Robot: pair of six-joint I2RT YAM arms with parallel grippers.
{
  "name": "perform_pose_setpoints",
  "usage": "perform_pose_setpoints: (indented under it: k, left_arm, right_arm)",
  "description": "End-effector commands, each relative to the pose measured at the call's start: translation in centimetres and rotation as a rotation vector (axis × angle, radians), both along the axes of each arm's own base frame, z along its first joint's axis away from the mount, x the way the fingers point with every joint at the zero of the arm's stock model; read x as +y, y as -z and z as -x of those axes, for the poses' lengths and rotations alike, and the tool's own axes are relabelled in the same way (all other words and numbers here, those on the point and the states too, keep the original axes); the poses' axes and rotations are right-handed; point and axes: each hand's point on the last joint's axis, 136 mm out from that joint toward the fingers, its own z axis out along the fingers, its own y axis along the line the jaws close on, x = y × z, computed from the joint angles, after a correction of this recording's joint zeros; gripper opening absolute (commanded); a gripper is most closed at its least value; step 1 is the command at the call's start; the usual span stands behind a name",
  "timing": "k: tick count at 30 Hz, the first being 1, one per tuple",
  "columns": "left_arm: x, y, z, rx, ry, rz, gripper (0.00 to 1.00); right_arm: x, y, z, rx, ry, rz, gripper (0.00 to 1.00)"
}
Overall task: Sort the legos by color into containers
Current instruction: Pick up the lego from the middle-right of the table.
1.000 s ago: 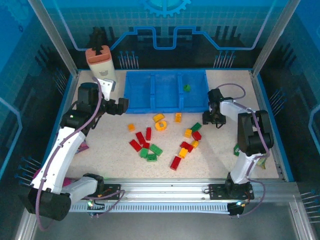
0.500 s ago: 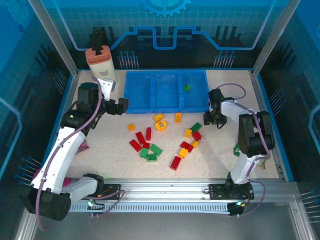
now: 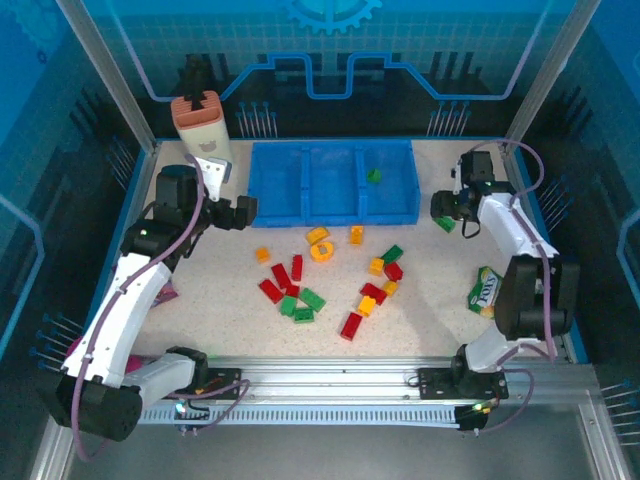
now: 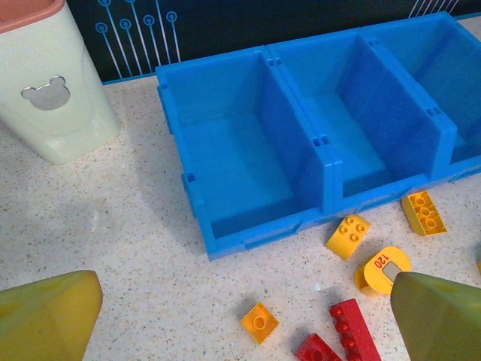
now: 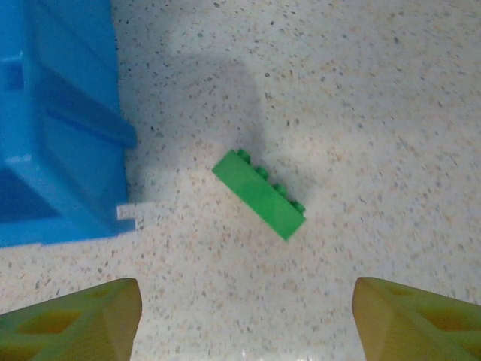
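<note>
The right claw (image 5: 240, 304) hangs with its two fingers spread wide and nothing between them, directly above a green brick (image 5: 259, 193) that lies flat on the speckled bench (image 5: 391, 113), just off the right end of the blue tray (image 5: 52, 150) and not touching it. From the top camera this claw (image 3: 452, 208) sits beside the tray's right end, with that green brick (image 3: 444, 224) on the bench under it. The left claw (image 4: 244, 301) is also fully spread and holds nothing; it hovers near the tray's left front corner (image 3: 245, 212). The tray (image 3: 300, 218) has three compartments side by side: the right one holds a single green piece (image 3: 373, 176), and the left and middle ones look bare in the left wrist view. The rest of the legos (image 3: 312, 298), red, orange and green, lie scattered on the bench in front of the tray, among them an orange round-topped block near the tray's front wall. A beige bin (image 3: 200, 130) stands left of the tray, and a yellow-green snack bag (image 3: 485, 292) lies by the right arm.
</note>
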Motion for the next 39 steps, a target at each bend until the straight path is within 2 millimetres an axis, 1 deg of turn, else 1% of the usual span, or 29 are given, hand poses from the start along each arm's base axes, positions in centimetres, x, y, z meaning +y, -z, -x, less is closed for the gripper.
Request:
perform_pose_setpoints:
  k: [1, 3, 6, 9, 16, 19, 21, 23, 25, 27, 31, 33, 36, 39]
  left_arm:
    - [0.2, 0.8, 0.2, 0.015, 0.01, -0.03, 0.99]
    - [0.2, 0.9, 0.2, 0.016, 0.01, -0.032, 0.99]
    - [0.2, 1.0, 0.1, 0.019, 0.009, -0.033, 0.99]
    - [0.2, 1.1, 0.1, 0.022, 0.01, -0.036, 0.99]
    - [0.2, 1.3, 0.0, 0.028, 0.01, -0.04, 1.0]
    - [0.3, 1.3, 0.1, 0.027, 0.007, -0.043, 0.99]
    - [0.4, 1.3, 0.1, 0.027, 0.006, -0.045, 0.99]
    - [0.4, 1.2, 0.0, 0.025, 0.005, -0.045, 0.99]
    - [0.4, 1.1, 0.1, 0.023, 0.005, -0.044, 0.99]
    - [0.4, 1.2, 0.1, 0.026, 0.006, -0.044, 1.0]
    - [0.3, 1.0, 0.2, 0.02, 0.007, -0.043, 1.0]
    - [0.4, 1.0, 0.2, 0.017, 0.006, -0.043, 0.99]
    - [0.4, 0.9, 0.3, 0.013, 0.007, -0.041, 0.99]
    - [0.3, 0.9, 0.3, 0.012, 0.009, -0.038, 0.99]
  right_arm:
    - [-0.3, 2.0, -0.7, 0.066, -0.06, 0.007, 0.77]
    - [-0.7, 3.4, -1.2, 0.104, -0.076, 0.03, 0.78]
    - [-1.5, 5.3, -1.2, 0.167, -0.074, 0.063, 0.78]
    - [-1.9, 6.9, -1.3, 0.194, -0.063, 0.057, 0.74]
    - [-2.6, 9.3, -1.7, 0.247, -0.07, 0.077, 0.71]
    - [-2.5, 10.1, -1.9, 0.258, -0.079, 0.065, 0.67]
    - [-2.5, 10.5, -1.9, 0.265, -0.083, 0.059, 0.62]
    - [-2.4, 10.8, -1.8, 0.274, -0.085, 0.055, 0.56]
    - [-2.3, 11.1, -1.7, 0.282, -0.084, 0.05, 0.48]
    - [-2.3, 11.2, -1.4, 0.291, -0.081, 0.049, 0.4]
    - [-2.3, 10.7, -0.9, 0.29, -0.059, 0.044, 0.29]
    - [-2.4, 9.9, -0.6, 0.281, -0.04, 0.047, 0.27]
    - [-2.3, 8.1, 0.2, 0.259, -0.013, 0.044, 0.25]
    - [-1.5, 5.5, 0.6, 0.203, -0.004, 0.041, 0.25]
